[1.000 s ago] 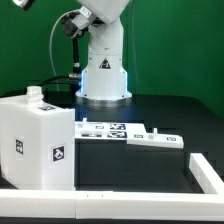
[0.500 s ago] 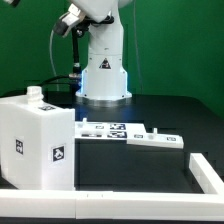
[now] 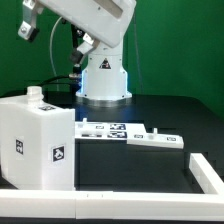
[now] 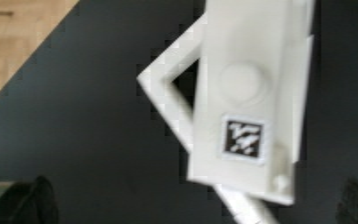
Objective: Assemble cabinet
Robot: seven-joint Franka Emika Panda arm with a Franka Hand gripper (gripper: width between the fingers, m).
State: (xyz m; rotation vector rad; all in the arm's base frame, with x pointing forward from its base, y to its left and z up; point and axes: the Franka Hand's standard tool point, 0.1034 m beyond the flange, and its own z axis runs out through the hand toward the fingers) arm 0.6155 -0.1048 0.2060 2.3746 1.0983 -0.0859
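Well, at the exterior view's far left the claw (image 3: pixel 27 24) hangs high near the top edge, well above the black worktop (image 3: pixel 160 110). The wrist view shows its two dark fingers (image 4: pixel 16 198) at opposite edges of the picture, spread as wide as they go. Nothing is between them, so it holds nothing.

Below it, on the left of the worktop, the cabinet (image 3: pixel 35 140) stands upright. It is a white box with one tag (image 3: pixel 57 154) on the face toward the exterior view's right and another on the face beside it. A small knob (image 3: pixel 35 93) sits on top.

In the wrist view a long white part (image 4: pixel 247 80) with a tag and a round knob lies over the black surface, a thin strut angling off one side. It is blurred, and I cannot tell which piece of the cabinet it is.

Further right, the arm (image 3: pixel 95 18) slants across the top above its base (image 3: pixel 104 75). In front of the base the marker board (image 3: pixel 130 132) lies flat, just beside the cabinet. A low white rail (image 3: pixel 205 170) borders the worktop at the right and along the front.
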